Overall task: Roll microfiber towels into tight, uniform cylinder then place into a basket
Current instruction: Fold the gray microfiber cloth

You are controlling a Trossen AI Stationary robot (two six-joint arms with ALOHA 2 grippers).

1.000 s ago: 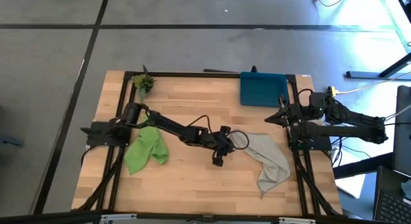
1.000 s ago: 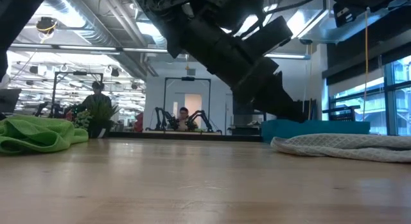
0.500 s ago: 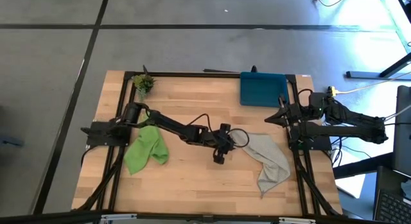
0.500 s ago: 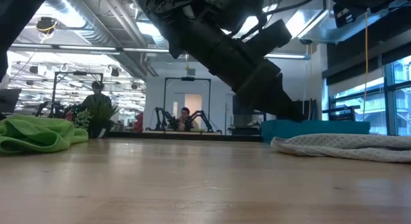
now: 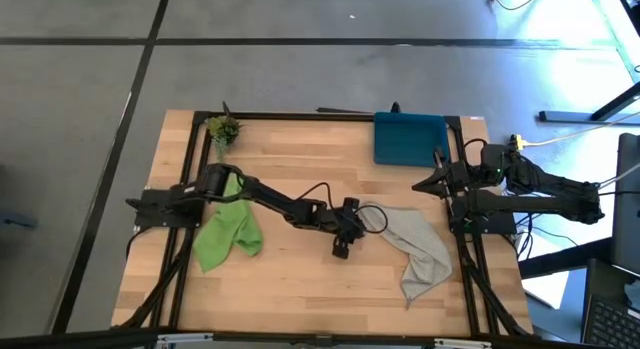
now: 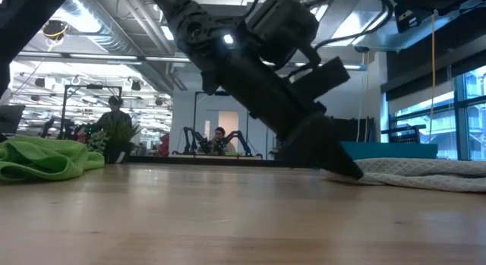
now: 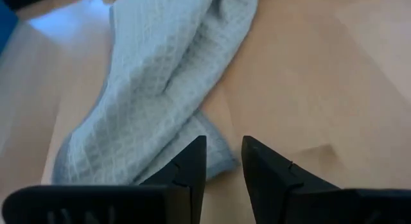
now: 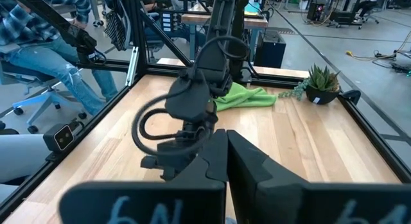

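the grey towel [image 5: 412, 247] lies crumpled on the right half of the table [image 5: 300, 289], one end near the middle, the rest trailing toward the front right corner. the left gripper [image 7: 223, 161] is down at that near end, fingers a narrow gap apart, with the towel's corner edge just at the tips; whether it has hold of the cloth cannot be told. the green towel [image 5: 226, 231] lies bunched at the left side. the basket [image 5: 409, 137] sits at the far right edge. the right gripper [image 8: 226, 153] waits closed and empty beside the table's right edge.
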